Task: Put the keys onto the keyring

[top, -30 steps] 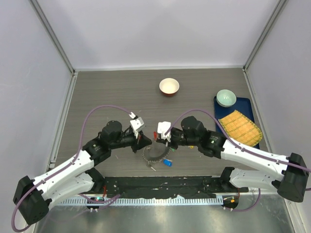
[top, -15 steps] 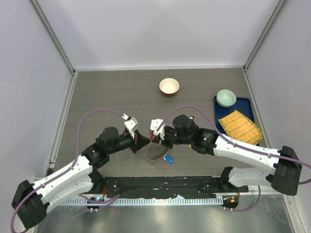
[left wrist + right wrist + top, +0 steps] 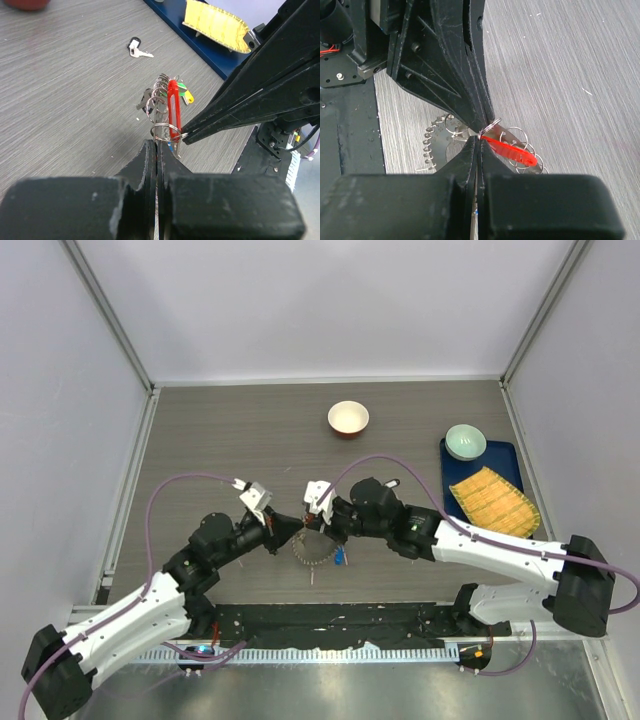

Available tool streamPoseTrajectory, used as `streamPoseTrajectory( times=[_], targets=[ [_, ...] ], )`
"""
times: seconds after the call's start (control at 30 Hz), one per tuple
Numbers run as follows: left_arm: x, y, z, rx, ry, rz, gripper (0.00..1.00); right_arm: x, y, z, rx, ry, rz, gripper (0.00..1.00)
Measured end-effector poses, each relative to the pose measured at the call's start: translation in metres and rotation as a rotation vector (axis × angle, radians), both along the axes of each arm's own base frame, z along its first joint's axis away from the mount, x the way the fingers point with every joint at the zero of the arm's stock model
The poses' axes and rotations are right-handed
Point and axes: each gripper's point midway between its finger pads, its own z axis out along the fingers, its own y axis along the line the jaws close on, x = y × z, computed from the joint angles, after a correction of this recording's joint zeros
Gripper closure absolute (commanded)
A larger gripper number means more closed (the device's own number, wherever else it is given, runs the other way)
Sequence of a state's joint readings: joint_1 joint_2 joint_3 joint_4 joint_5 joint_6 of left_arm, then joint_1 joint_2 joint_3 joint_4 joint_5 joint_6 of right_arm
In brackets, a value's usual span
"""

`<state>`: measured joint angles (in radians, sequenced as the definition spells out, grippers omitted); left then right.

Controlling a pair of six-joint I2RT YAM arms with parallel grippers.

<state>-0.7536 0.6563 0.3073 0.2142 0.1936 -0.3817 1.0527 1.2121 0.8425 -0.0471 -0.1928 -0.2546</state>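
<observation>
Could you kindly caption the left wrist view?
Left gripper and right gripper, jaws shut, meet at a small silver wire ring beside the red plastic-headed key.

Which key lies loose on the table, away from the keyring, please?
The black-headed key, flat on the table by itself; the red key, green key and yellow key bunch at the keyring.

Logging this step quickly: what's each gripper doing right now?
Left gripper: closed, pinching a small loop of the keyring.
Right gripper: closed, seemingly on the red key.
</observation>
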Motion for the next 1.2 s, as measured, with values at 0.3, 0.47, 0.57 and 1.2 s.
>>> streamPoseTrajectory(
  times=[0.3,0.47,0.57,1.2],
  targets=[
    [0.006,0.012,0.002,-0.023,-0.022,0.079,1.0,0.008,0.009,-0.003,0.024,0.001,-0.026,0.99],
    [0.012,0.027,0.01,-0.006,-0.059,0.156,1.0,0.016,0.01,0.001,0.045,-0.019,-0.071,0.95],
    [0.013,0.031,0.014,0.02,-0.075,0.173,1.0,0.019,0.012,0.004,0.066,-0.02,-0.094,0.88],
    [0.07,0.076,0.021,0.438,-0.138,0.445,1.0,0.037,-0.031,-0.013,0.019,-0.006,-0.334,0.38]
  ],
)
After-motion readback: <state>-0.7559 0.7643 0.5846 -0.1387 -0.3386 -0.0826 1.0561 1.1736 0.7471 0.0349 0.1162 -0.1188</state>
